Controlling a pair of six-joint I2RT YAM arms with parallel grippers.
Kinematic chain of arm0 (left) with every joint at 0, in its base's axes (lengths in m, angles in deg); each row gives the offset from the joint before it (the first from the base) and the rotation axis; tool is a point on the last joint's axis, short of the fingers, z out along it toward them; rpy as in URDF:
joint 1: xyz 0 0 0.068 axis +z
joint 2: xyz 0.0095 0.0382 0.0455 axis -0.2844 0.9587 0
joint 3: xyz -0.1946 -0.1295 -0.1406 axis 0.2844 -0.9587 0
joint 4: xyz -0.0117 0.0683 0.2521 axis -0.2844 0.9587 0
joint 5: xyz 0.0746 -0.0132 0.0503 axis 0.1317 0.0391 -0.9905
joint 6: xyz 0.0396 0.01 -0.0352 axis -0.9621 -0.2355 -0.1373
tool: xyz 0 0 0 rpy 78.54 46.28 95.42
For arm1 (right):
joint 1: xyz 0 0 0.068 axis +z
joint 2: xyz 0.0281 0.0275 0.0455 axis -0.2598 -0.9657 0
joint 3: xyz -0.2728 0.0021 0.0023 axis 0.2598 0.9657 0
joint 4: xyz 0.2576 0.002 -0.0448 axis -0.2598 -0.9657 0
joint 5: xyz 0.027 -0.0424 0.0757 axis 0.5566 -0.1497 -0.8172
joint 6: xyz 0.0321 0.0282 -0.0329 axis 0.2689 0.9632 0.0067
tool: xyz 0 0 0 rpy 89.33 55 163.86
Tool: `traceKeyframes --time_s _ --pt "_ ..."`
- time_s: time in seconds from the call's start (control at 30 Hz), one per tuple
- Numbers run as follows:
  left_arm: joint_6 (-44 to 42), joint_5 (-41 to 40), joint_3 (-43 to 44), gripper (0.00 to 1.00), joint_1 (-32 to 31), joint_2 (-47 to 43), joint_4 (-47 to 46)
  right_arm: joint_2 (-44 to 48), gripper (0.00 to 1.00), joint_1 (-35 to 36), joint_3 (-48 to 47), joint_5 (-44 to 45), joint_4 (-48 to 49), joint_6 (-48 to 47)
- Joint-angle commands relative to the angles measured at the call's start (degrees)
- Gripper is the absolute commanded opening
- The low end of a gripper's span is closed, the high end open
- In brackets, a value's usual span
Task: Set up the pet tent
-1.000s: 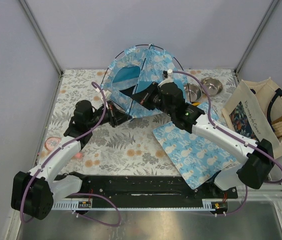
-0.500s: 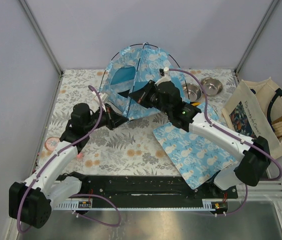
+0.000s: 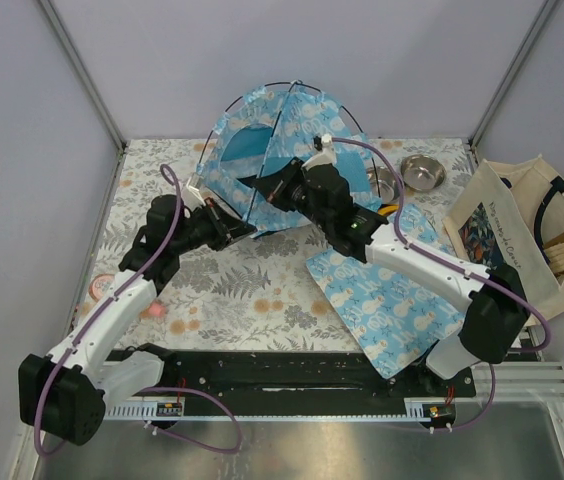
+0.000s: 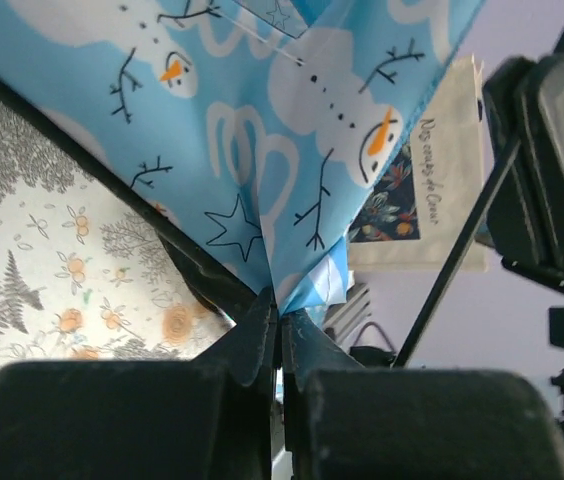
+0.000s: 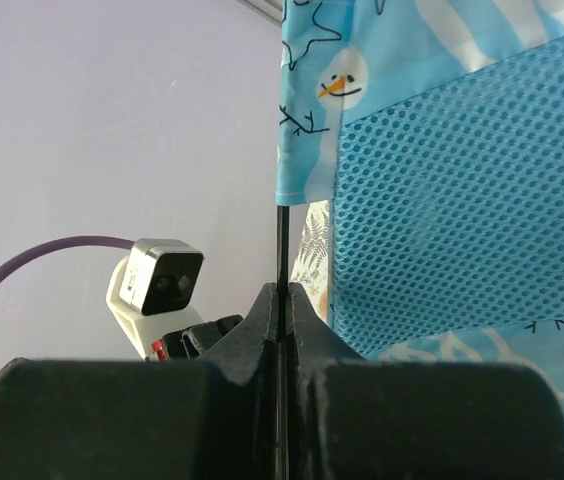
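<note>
Pet tent (image 3: 302,125) stands at the far edge of the table (image 3: 252,290), about mid-width. It is already popped into a dome with the arched doorway facing left-front, and a thin black pole (image 5: 281,245) runs up its front seam. Looks mostly done: the shape is up and the poles are bowed. Whether the base sits flat on the table I can't tell, as the front hem seems raised by the arms. Left tool (image 4: 280,315) is pinched tight on a bottom fabric corner of the tent, snowman print right above it. Right tool (image 5: 280,295) is clamped narrow on the pole just under the hem, beside a blue mesh panel. Likely left to do: seat that corner and pole end, set the tent down square, let go. Matching flat mat (image 3: 382,300) lies apart toward the near right, not under the tent. Two metal bowls (image 3: 423,171) sit at the far right, just beside the tent. Tote bag (image 3: 517,230) sits off the right edge; its script in the left wrist view reads roughly "Nos coups de Coeur". No other writing legible, no brand seen on the tent.
</note>
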Motion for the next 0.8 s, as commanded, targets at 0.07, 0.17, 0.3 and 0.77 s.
traceKeyframes --time_s 0.07,0.17,0.3,0.77 --pt "15.2 -0.8 3.5 0.00 -1.1 -2.3 3.9 -2.1 0.00 0.7 0.4 15.5 3.1 -3.9" --pt "17.3 -1.5 3.6 0.00 -1.2 -2.6 3.8 -3.1 0.00 1.5 -0.2 15.7 3.4 -4.4" --pt "18.3 -3.7 4.1 0.00 -1.1 -3.1 4.6 -3.1 0.00 3.1 -0.1 15.6 2.8 -6.0" --pt "21.0 -5.4 2.2 0.00 -0.9 -1.9 1.3 2.9 0.37 5.9 7.4 4.6 -0.9 -12.0"
